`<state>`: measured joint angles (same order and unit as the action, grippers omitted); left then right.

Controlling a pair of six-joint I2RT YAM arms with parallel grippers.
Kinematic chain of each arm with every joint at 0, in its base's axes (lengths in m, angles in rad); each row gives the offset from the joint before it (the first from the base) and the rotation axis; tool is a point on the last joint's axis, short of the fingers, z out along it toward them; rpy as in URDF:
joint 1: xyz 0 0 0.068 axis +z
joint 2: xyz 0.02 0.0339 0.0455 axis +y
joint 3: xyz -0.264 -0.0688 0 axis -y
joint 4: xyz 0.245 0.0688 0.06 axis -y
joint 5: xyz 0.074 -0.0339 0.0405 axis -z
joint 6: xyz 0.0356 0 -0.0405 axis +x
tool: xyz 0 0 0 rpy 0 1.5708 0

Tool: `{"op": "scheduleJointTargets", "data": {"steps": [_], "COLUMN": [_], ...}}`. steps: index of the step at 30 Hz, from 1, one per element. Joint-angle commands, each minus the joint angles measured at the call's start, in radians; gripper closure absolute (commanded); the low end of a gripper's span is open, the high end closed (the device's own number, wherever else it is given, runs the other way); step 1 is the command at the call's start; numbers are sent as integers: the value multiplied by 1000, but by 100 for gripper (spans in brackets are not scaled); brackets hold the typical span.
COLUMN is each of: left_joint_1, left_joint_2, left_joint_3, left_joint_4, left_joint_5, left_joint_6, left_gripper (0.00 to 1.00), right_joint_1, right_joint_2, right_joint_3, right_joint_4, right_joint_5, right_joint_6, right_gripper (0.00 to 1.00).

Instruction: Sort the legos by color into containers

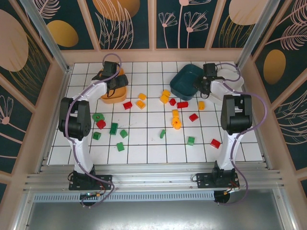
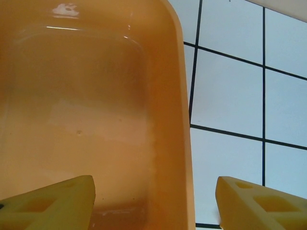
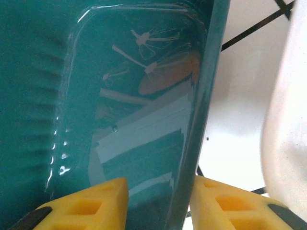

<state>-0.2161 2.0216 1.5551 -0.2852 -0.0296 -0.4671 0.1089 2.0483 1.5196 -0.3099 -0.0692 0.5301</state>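
Several red, green and yellow-orange legos lie scattered mid-table, such as a red one (image 1: 127, 105), a green one (image 1: 113, 128) and a yellow one (image 1: 176, 123). My left gripper (image 1: 113, 80) (image 2: 156, 203) is open, its jaws wide astride the right wall of the orange tray (image 1: 114, 94) (image 2: 168, 124); the tray holds nothing. My right gripper (image 1: 203, 86) (image 3: 159, 203) is narrowed round the right rim of the dark teal tray (image 1: 186, 81) (image 3: 201, 110), with the outer finger (image 3: 230, 206) against the rim. The white tray (image 1: 229, 85) (image 3: 288, 124) sits just to the right.
Green legos cluster at the left (image 1: 98, 116); a red one (image 1: 215, 143) and a green one (image 1: 191, 140) lie near the right arm. Wooden walls and metal posts (image 1: 43, 33) fence the white tiled table (image 1: 144, 153). The teal tray sits turned at an angle.
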Motion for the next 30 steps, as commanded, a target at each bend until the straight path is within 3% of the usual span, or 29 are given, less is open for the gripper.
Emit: {"op": "scheduleJointTargets", "data": {"steps": [1, 16, 22, 30], "left_joint_1": [-3, -18, -24, -31], "left_joint_2": [40, 108, 121, 134], "left_joint_3": [28, 34, 28, 33], "left_joint_4": [-17, 9, 32, 47], "left_joint_5": [-20, -10, 15, 75], "left_joint_6": [34, 105, 114, 128], "left_gripper": [33, 41, 53, 79], "right_joint_1": [11, 56, 97, 167], "right_joint_2": [31, 114, 168, 298], "right_joint_3": [49, 178, 271, 468], "right_joint_4": [-43, -97, -115, -149], "right_joint_5": [23, 115, 171, 166], "right_joint_6": [5, -24, -34, -50], "right_gripper": [62, 90, 97, 100]}}
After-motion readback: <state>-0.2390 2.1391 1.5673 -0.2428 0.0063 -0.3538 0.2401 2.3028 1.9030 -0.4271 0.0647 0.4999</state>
